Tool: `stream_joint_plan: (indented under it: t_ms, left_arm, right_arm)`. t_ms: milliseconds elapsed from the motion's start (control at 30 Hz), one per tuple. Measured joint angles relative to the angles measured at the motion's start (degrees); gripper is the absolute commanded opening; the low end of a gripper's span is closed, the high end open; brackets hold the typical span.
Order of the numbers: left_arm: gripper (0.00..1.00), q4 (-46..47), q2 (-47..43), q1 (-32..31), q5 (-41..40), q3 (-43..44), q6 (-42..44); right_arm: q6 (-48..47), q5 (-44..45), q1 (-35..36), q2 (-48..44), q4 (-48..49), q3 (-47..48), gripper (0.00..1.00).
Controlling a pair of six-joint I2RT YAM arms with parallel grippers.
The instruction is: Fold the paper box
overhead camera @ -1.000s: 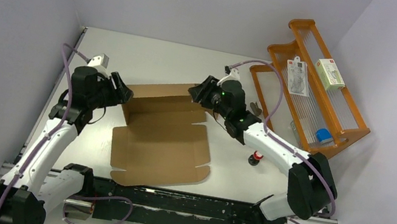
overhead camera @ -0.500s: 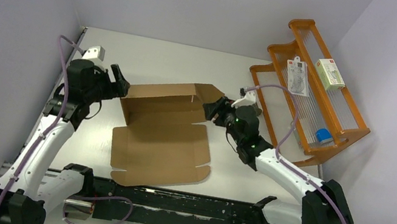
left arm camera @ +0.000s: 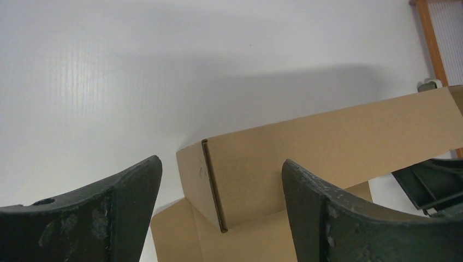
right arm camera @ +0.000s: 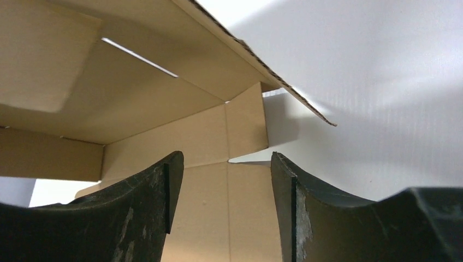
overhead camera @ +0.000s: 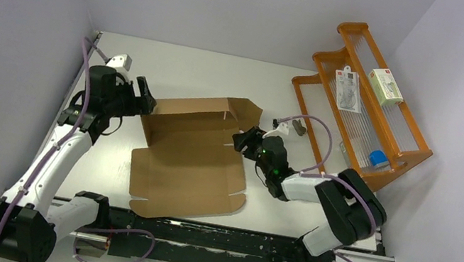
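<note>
The brown cardboard paper box [overhead camera: 190, 156] lies in the middle of the table, its back wall raised and its front panels flat. My left gripper [overhead camera: 146, 101] is open just left of the back wall's left corner [left arm camera: 210, 180], touching nothing. My right gripper [overhead camera: 240, 139] is open and low at the box's right side, beside a raised right flap [overhead camera: 245, 112]. In the right wrist view the flat panel [right arm camera: 218, 207] lies between my fingers [right arm camera: 147, 202] and the flap [right arm camera: 180, 38] hangs overhead.
An orange wooden rack [overhead camera: 363, 104] stands at the right, holding a white-and-green carton [overhead camera: 386, 86], a packet [overhead camera: 348, 90] and a blue item [overhead camera: 377, 158]. A small dark object [overhead camera: 299, 126] lies by the rack's foot. Walls close in on the left and back.
My right arm has dropped low and pulled nearer, its gripper now at the box's right edge. My left gripper shifted slightly and stays by the back wall's left corner.
</note>
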Motion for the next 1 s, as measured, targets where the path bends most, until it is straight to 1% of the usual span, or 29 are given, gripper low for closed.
stream_joint_plan:
  t_ms: [233,300,533,667,867,1000]
  left_arm:
    - [0.84,0.02,0.85,0.15,2.16,-0.68,1.27]
    - [0.84,0.04,0.96,0.26,2.84,-0.9,1.57]
    - [0.81,0.33,2.14,1.53,6.32,-1.01,2.38]
    - [0.8,0.39,2.49,1.99,8.02,-1.03,2.75]
    - [0.79,0.76,2.93,2.34,9.68,-1.03,2.86]
    - [0.78,1.05,3.1,2.47,10.38,-1.14,2.93]
  right_arm:
    - [1.49,4.28,1.81,9.84,5.73,1.42,0.63]
    - [1.46,5.16,2.21,11.82,6.62,2.05,0.61]
    - [-0.26,5.9,2.67,15.02,9.66,4.52,0.5]
    - [-2.08,5.77,2.69,15.3,10.16,5.64,0.39]
    - [-5.68,4.96,3.32,15.28,11.45,5.77,0.28]
    - [-10.45,4.74,5.42,15.28,12.98,5.77,0.26]
